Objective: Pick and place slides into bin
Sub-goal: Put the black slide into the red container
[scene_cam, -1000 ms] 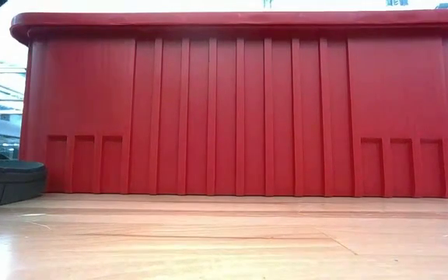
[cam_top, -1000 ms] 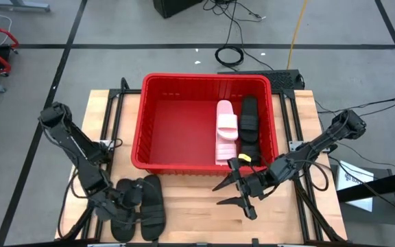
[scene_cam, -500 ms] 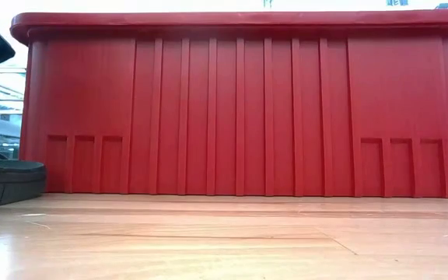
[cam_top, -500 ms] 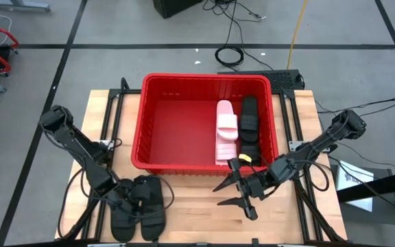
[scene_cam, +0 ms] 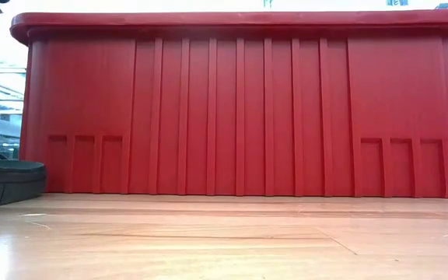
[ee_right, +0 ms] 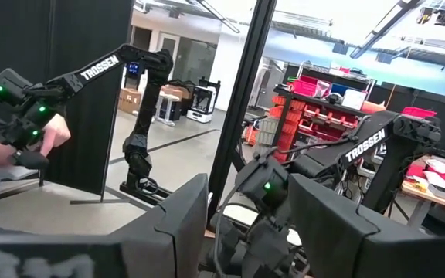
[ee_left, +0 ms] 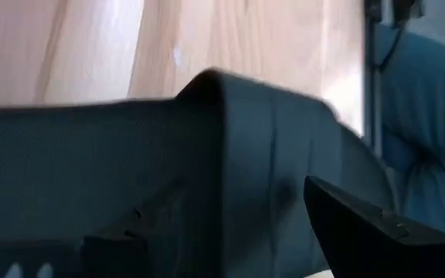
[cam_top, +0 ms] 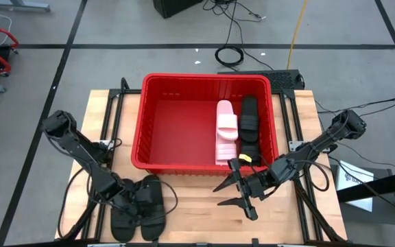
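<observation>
The red bin stands at the table's middle and far side; its near wall fills the low view. Inside it, at the right, lie a pale pink slide and black slides. Black slides lie on the table near its left front corner; one sole shows in the low view. My left gripper is low over them, open, with a black slide's strap between its fingers. My right gripper is open and empty in front of the bin's right near corner. My left gripper has one finger on either side of the black slide's strap, coming at it slanting down from the table's left. Whether the fingers touch the strap, I cannot tell. The slide lies on the table.
Bare wooden table lies between the two grippers, in front of the bin. The right wrist view looks into the room, where other robot arms and a person's hand show.
My left gripper has gone down, low over the table, onto the black slides. The slides and my right arm have kept still.
</observation>
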